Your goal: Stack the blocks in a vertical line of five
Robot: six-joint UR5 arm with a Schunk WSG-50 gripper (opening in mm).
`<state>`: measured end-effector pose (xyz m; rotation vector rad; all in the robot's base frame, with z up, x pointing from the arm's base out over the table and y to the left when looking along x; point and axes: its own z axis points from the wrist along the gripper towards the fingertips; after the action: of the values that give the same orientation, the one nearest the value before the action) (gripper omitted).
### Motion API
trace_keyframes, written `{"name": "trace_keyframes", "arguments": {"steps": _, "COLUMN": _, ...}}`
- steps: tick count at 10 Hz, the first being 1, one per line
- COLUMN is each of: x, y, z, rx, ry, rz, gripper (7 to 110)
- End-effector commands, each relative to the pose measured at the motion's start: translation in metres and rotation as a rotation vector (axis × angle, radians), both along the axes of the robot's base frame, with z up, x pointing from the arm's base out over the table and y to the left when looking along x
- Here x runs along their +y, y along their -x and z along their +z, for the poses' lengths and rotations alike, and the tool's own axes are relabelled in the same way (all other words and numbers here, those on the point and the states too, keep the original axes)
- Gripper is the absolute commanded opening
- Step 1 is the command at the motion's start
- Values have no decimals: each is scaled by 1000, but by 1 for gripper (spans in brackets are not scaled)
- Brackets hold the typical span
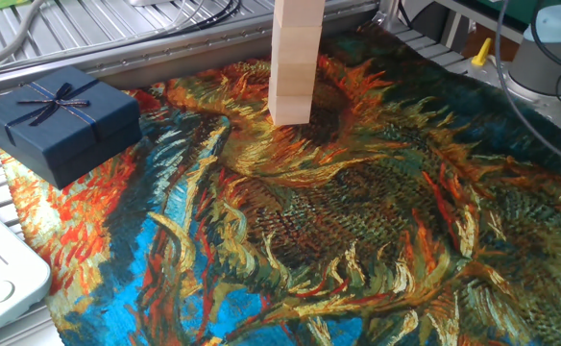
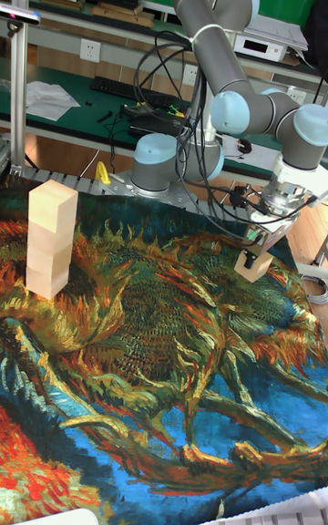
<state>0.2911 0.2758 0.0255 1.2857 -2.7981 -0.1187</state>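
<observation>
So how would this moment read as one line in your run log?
stack: four blocks | tool: shut on a fifth block, lifted off the cloth

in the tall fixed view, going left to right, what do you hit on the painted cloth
stack of blocks → open stretch of the sunflower-print cloth → single block held in the gripper near the right edge
</observation>
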Motion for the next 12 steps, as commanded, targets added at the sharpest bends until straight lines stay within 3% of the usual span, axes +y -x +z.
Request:
{"name": "trace_keyframes", "arguments": {"steps": 1, "x": -2, "y": -8, "z": -1, "rx": -31, "ry": 20, "rz": -4, "gripper": 88}}
{"name": "trace_keyframes", "arguments": {"steps": 6, "x": -5, "y": -11, "z": -6, "rx": -48, "ry": 28, "rz": -95, "gripper": 88}}
{"name": "trace_keyframes", "arguments": {"steps": 12, "x": 5, "y": -8, "z": -13, "rx": -60, "ry": 20, "rz": -97, "gripper": 88}}
